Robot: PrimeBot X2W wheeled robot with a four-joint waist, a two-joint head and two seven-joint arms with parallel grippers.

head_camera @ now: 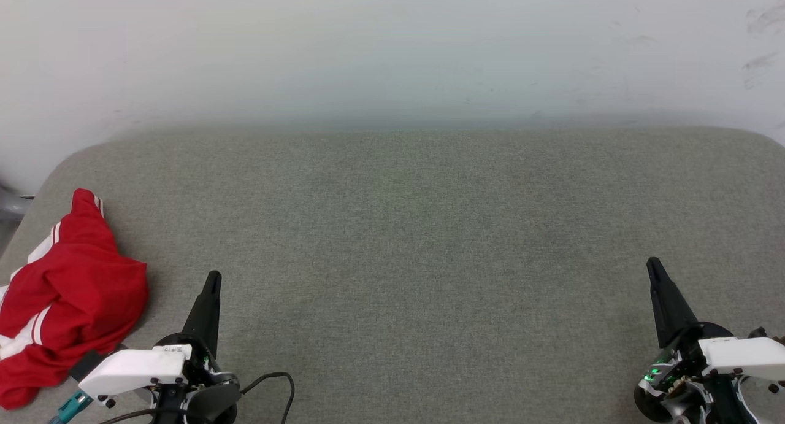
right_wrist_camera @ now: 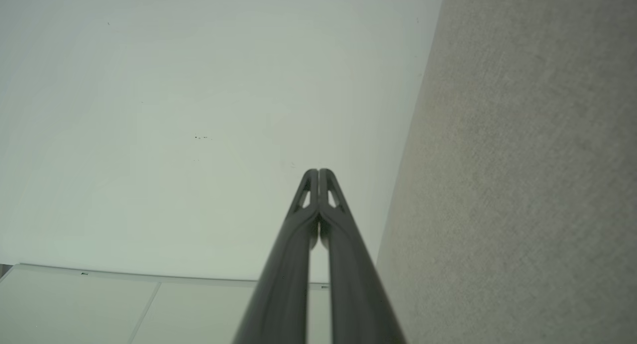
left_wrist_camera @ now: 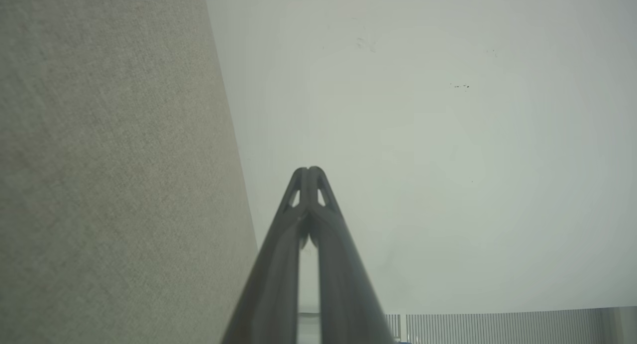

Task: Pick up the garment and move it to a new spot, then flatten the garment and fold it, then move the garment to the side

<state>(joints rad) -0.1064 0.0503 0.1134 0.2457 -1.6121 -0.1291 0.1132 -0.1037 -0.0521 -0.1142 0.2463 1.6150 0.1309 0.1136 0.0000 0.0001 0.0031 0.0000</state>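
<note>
The red shirt [head_camera: 67, 289] lies in a soft heap at the left edge of the gray table [head_camera: 429, 258] and nothing holds it. Its long way runs from the near edge up toward the white wall [head_camera: 392, 43].

The left gripper [head_camera: 212, 283] is just beside the shirt, which lies to the left of its tip. The fingers [left_wrist_camera: 281, 264] are pressed together with nothing between them. The right gripper [head_camera: 654, 270] is well apart from the shirt, on the other side of the table. Its fingers [right_wrist_camera: 293, 264] are pressed together too.

So the left arm is the nearer one - it would likely need to part its fingers and swing left to take the cloth.
</note>
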